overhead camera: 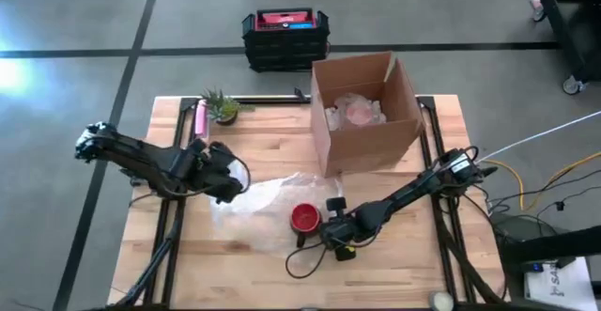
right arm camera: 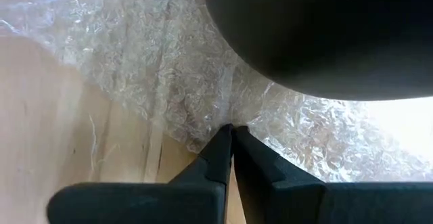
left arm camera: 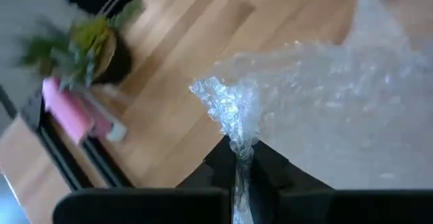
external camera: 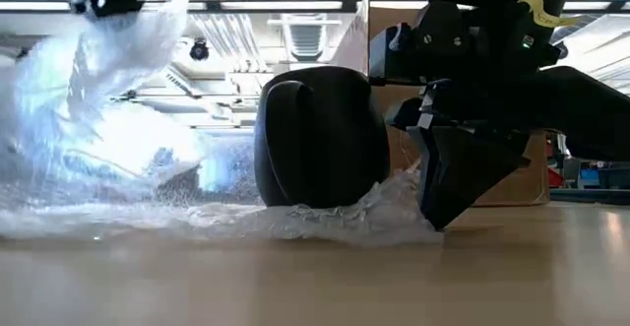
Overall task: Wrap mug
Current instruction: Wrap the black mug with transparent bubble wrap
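The left gripper (left arm camera: 240,176) pinches a lifted corner of the bubble wrap (overhead camera: 268,198), ready to fold it toward the mug (overhead camera: 305,218). The mug sits just beside the right gripper (right arm camera: 232,136), whose closed tips pin the sheet's edge.

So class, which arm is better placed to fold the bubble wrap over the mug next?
Probably the left. The left gripper is shut on a lifted corner of the bubble wrap, free to swing over the mug. The right gripper pinches the sheet's edge low at the table beside the mug.
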Controlling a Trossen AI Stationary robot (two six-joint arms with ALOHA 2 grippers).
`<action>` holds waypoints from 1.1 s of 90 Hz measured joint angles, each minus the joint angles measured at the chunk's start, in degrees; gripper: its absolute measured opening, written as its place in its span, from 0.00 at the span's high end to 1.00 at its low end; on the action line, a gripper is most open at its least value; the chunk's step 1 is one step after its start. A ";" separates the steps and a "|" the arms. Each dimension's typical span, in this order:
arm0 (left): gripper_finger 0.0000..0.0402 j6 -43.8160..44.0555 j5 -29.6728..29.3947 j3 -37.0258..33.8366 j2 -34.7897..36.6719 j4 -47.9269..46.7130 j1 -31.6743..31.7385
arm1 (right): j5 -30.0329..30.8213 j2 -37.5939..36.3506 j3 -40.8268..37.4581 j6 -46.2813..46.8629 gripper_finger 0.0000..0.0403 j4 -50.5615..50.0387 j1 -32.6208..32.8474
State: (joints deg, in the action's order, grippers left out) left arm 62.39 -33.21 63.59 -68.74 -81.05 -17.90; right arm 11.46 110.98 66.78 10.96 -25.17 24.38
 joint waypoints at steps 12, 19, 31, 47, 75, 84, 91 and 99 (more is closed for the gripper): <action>0.91 9.66 0.17 -7.77 3.73 0.03 0.01 | -0.02 0.00 0.00 0.00 0.99 0.09 0.00; 0.84 15.01 0.61 -11.96 5.41 0.03 0.01 | -0.02 0.00 0.00 0.00 0.99 0.13 0.00; 0.67 19.14 4.54 -17.70 7.93 0.04 0.01 | -0.02 0.00 0.00 0.00 0.99 0.15 0.00; 0.42 14.66 6.77 -14.87 10.37 0.10 0.01 | 0.03 0.00 -0.04 -0.02 0.99 0.24 0.00; 0.24 -1.24 1.52 2.42 11.41 12.81 -0.27 | 0.02 0.00 -0.07 -0.35 0.99 0.61 0.00; 0.24 -9.32 9.92 1.34 10.18 29.24 -0.73 | 0.02 0.00 -0.07 -0.38 0.99 0.61 0.00; 0.25 -13.46 15.69 -0.64 7.67 39.18 -2.16 | 0.02 0.00 -0.16 -0.37 0.99 0.67 0.00; 0.26 -16.61 18.87 -2.20 3.04 45.87 -4.19 | 0.07 0.00 -0.32 -0.07 0.99 0.79 0.02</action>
State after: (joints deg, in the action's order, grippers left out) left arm 45.78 -14.35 61.39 -65.70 -35.18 -22.09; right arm 11.53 110.98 66.46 10.89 -24.38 24.40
